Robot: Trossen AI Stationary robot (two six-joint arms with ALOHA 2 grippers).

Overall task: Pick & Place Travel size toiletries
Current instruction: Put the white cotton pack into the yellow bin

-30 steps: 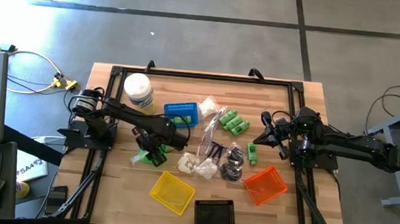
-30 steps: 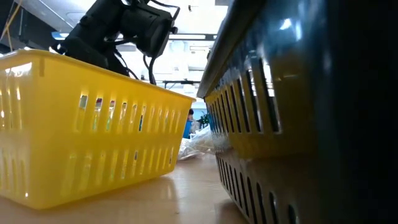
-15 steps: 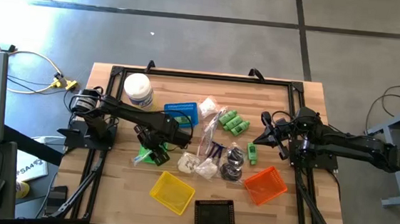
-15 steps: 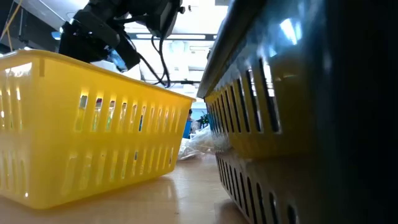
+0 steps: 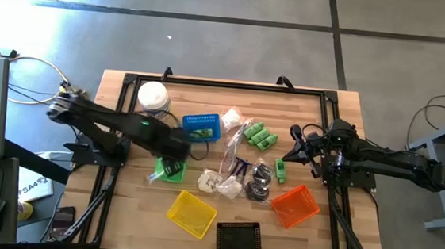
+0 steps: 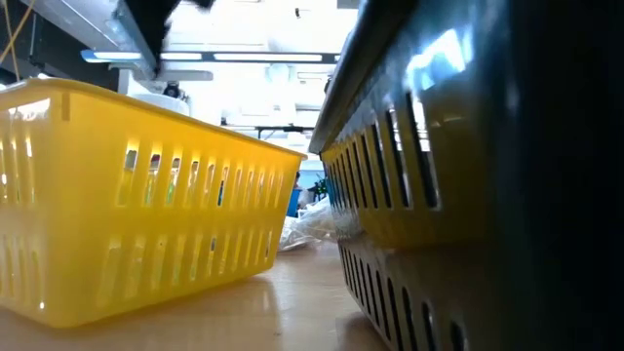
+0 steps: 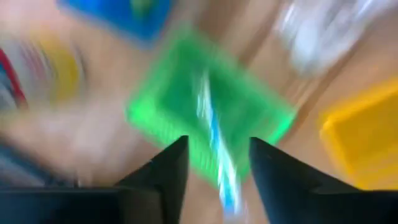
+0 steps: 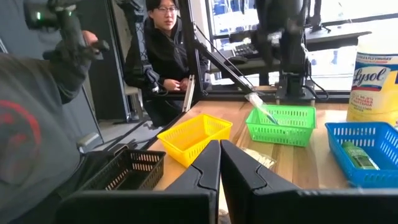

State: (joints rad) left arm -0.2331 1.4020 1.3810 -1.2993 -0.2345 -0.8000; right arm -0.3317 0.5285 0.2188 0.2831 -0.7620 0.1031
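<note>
Left gripper (image 7: 214, 163), fingers parted and empty, directly above the green basket (image 5: 170, 169), where a clear sachet (image 8: 261, 107) leans out over the rim.

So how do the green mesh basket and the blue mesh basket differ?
The small green mesh basket has a clear plastic sachet sticking out over its rim; the small blue mesh basket holds a green bottle lying flat. The green one sits nearer the yellow basket. Both are slotted plastic.
</note>
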